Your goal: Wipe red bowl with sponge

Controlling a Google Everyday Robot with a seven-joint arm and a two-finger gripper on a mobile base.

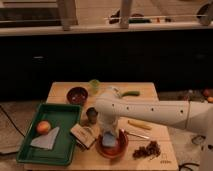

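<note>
We logged the gripper [109, 131] directly above the light-blue block sponge [108, 140] inside the shallow orange-red bowl [120, 149], by the table's [64, 90] front edge; grip unclear.

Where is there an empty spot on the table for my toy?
Bare wood shows at the far-left corner of the table, left of the maroon bowl, and at the near-right corner past the grapes. The middle is crowded: the gripper hangs at the sponge in the red bowl.

A test room set up like a kitchen

You see a wooden counter [145, 92] with a green tray [30, 155], a dark bowl [77, 95], a cup [92, 115] and an apple [43, 127], a cable [9, 120] on the floor, and the robot's gripper [109, 134] down at the red bowl [121, 149].
</note>
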